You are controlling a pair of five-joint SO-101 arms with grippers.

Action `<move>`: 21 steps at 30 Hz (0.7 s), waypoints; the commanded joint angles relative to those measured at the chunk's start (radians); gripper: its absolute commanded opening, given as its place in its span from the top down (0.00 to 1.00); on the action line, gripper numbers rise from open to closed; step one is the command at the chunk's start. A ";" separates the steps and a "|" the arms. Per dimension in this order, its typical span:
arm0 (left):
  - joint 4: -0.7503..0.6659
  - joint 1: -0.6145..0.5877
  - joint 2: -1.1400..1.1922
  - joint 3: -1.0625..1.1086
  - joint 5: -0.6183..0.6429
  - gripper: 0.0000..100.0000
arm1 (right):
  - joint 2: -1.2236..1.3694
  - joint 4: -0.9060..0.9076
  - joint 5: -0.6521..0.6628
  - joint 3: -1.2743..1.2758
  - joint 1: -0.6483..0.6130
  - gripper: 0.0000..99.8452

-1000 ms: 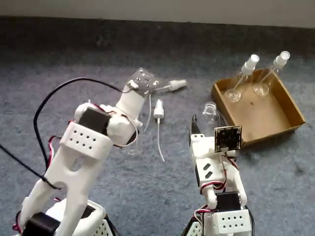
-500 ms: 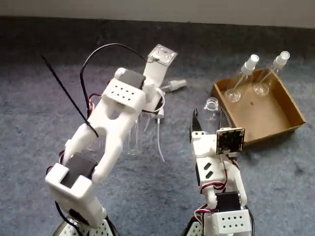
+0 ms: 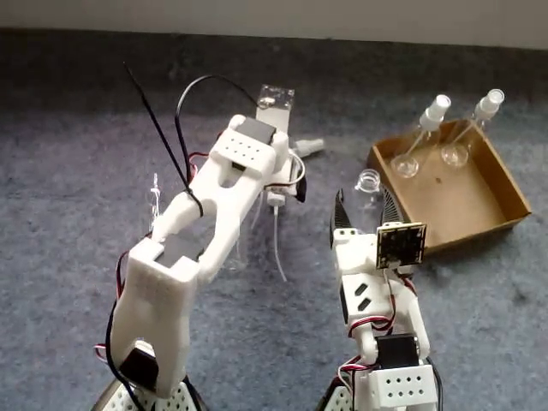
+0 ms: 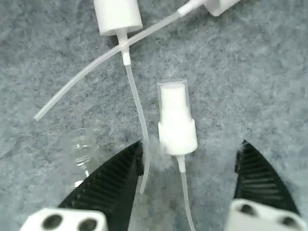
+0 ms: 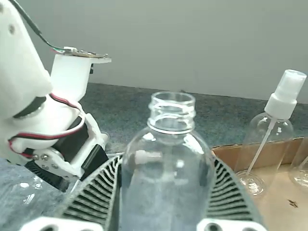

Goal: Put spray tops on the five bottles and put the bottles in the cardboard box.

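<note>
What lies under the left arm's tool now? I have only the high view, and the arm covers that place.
Observer: A white plastic spray top with a thin tube lies on the grey carpet between the open fingers of the left tool, with a gap on each side.
Operator: Are other tops close to it?
Observer: Yes, a second white spray top and a third white spray top lie beyond it, their tubes crossing.
Operator: Does the right tool really grip the clear round plastic bottle?
Observer: Its ribbed fingers press both sides of the upright bottle.
</note>
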 commanded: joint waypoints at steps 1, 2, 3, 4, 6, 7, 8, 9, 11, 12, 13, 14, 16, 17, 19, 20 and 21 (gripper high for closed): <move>-0.006 0.008 0.067 -0.125 0.021 0.72 | -0.010 -0.027 -0.003 0.134 0.013 0.87; -0.006 0.008 0.087 -0.140 0.021 0.72 | -0.010 -0.027 -0.003 0.134 0.013 0.87; -0.006 0.008 0.107 -0.159 0.023 0.72 | -0.010 -0.027 -0.003 0.134 0.013 0.87; -0.006 0.008 0.124 -0.177 0.032 0.72 | -0.010 -0.027 -0.003 0.134 0.013 0.87; -0.006 0.007 0.153 -0.205 0.078 0.72 | -0.010 -0.027 -0.003 0.134 0.013 0.87; -0.005 0.007 0.163 -0.213 0.100 0.72 | -0.010 -0.027 -0.003 0.134 0.013 0.87; -0.002 0.007 0.171 -0.214 0.117 0.72 | -0.010 -0.027 -0.003 0.134 0.013 0.87; 0.011 0.008 0.173 -0.216 0.124 0.72 | -0.010 -0.027 -0.003 0.134 0.013 0.87; 0.029 0.013 0.171 -0.217 0.130 0.72 | -0.010 -0.027 -0.003 0.134 0.013 0.87; 0.034 0.013 0.171 -0.217 0.132 0.72 | -0.010 -0.027 -0.003 0.134 0.013 0.87; 0.037 0.012 0.171 -0.217 0.132 0.72 | -0.010 -0.027 -0.003 0.134 0.013 0.87; 0.037 0.007 0.171 -0.217 0.132 0.72 | -0.010 -0.027 -0.003 0.134 0.013 0.87; 0.037 -0.007 0.166 -0.217 0.132 0.72 | -0.010 -0.027 -0.003 0.134 0.013 0.87; 0.037 -0.013 0.156 -0.217 0.132 0.72 | -0.010 -0.027 -0.003 0.134 0.013 0.87; 0.037 -0.018 0.122 -0.217 0.132 0.72 | -0.010 -0.027 -0.003 0.134 0.013 0.87; 0.038 -0.016 0.104 -0.216 0.132 0.72 | -0.010 -0.027 -0.003 0.134 0.013 0.87; 0.040 -0.012 0.084 -0.216 0.132 0.72 | -0.010 -0.027 -0.003 0.134 0.013 0.87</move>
